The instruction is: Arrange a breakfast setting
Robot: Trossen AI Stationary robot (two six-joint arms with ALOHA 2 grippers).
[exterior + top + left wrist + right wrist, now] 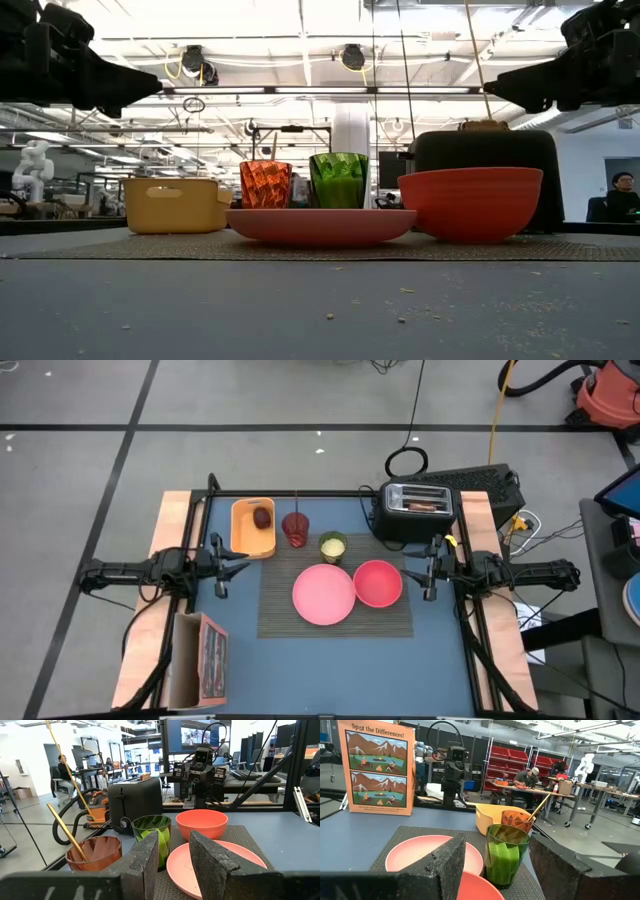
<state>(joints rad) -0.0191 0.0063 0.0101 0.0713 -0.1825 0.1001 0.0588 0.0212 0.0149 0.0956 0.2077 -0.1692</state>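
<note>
Waiting at the table edges, both arms sit idle: left gripper [222, 567] at frame left-centre, fingers apart w/ a narrow gap, grasping nothing; right gripper [432, 569] at frame right-centre, fingers apart, also empty. Setting is partly built. Plate [323, 594] and bowl [378, 582] lie touching on the placemat [285, 622], centre of frame; green cup [333, 546] and tumbler [296, 528] stand upright at the mat's upper edge, tumbler just off it. Still out of place, by judgement: fruit [263, 518] in the yellow tray [241, 541], upper left of mat, and toast [424, 506] in the toaster [415, 512], upper right. Next move likely calls for right gripper to reach up-frame to the toast. Toast long axis runs left-right in frame, along the slot; approach from above, fingers across the slice.
</note>
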